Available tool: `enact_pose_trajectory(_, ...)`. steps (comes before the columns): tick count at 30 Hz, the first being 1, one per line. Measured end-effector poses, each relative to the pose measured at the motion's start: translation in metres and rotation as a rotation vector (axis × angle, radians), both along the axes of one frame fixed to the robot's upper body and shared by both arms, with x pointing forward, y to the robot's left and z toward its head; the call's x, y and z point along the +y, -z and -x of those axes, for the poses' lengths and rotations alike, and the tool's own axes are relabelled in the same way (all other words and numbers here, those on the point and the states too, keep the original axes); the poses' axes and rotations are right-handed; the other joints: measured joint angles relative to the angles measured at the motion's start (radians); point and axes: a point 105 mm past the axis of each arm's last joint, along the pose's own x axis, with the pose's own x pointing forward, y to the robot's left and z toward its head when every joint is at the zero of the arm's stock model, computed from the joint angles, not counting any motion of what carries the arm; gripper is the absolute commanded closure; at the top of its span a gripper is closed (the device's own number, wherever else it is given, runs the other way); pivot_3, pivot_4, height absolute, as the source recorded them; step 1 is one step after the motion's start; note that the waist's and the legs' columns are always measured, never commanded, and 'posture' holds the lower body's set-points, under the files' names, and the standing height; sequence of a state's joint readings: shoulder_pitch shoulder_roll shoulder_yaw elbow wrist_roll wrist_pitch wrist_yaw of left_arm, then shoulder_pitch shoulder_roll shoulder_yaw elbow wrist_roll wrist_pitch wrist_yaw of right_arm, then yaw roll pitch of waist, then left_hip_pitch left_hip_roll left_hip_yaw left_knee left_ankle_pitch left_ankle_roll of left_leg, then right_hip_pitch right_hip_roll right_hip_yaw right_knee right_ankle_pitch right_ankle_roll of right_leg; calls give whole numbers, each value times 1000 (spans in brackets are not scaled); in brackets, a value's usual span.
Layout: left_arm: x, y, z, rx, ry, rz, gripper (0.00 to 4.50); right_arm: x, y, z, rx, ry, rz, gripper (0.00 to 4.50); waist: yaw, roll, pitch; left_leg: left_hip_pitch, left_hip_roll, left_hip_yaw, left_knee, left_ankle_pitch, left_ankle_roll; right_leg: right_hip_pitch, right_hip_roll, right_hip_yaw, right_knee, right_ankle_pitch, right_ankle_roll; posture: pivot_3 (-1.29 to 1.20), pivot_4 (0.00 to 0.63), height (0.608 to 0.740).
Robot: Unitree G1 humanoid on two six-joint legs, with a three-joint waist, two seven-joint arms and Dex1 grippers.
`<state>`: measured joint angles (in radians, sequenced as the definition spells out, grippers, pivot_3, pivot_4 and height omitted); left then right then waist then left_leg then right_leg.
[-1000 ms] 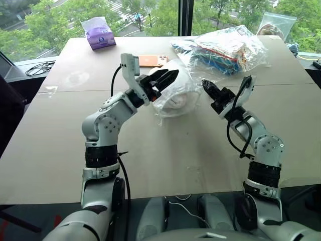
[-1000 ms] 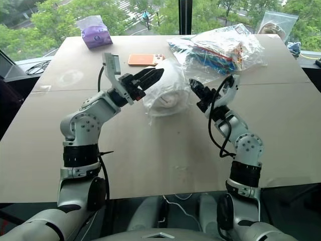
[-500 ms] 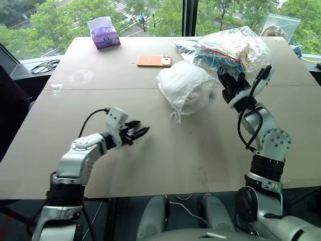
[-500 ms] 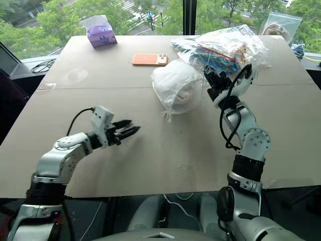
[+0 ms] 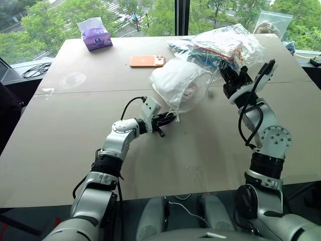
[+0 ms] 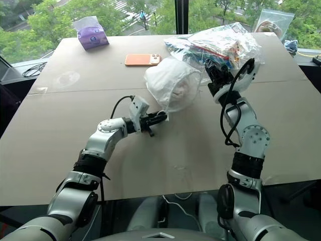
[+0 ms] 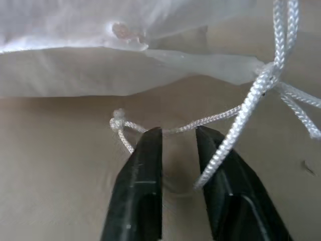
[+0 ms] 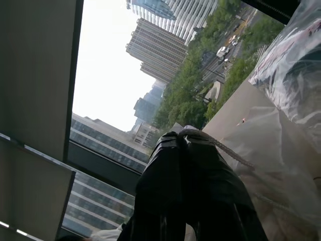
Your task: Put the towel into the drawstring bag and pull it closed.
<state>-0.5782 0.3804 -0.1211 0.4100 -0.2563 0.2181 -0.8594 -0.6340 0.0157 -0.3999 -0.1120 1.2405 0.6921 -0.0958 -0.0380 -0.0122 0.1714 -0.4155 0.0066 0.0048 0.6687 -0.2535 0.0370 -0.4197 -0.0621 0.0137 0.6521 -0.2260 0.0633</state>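
Head view — right gripper pinches a cord of drawstring bag (image 5: pixel 178 85), left still closing around one; plastic bag (image 5: pixel 220 47) behind.

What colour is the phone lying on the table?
Orange phone, clearest in the left eye view.

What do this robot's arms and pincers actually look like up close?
Silver-grey jointed segments with round elbow housings and black ribbed collars. Loose black cables loop beside each forearm. A small white box sits at each wrist. The left gripper and right gripper each have two tapered glossy black fingers.
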Motion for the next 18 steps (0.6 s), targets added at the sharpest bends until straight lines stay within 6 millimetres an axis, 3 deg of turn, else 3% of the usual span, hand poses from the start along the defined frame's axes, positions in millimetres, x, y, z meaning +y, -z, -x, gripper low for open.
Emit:
enact_pose_trajectory(5,17,-2,-4,-32,-100,37,4467,-9,0,3,-7,33,15,4500,0,0,0,0,1,0,0,0,0,0,0,0,1,0,0,0,150,740)
enact_pose_trajectory(11,48,-27,-14,-181,-376,108,4467,-32,4,1,4,144,28,4500,1,0,0,0,1,0,0,0,0,0,-1,0,1,0,0,0,150,740)
enact_pose_trajectory(14,90,-34,-15,-262,-645,89,4467,-78,9,-4,47,336,-40,4500,6,0,0,0,1,-1,0,0,0,0,-1,0,1,0,0,0,150,740)
enact_pose_trajectory(18,130,-43,-19,-330,-962,64,4467,-100,20,-10,123,430,-170,4500,8,0,0,1,1,0,1,0,0,0,-1,0,3,0,0,0,150,740)
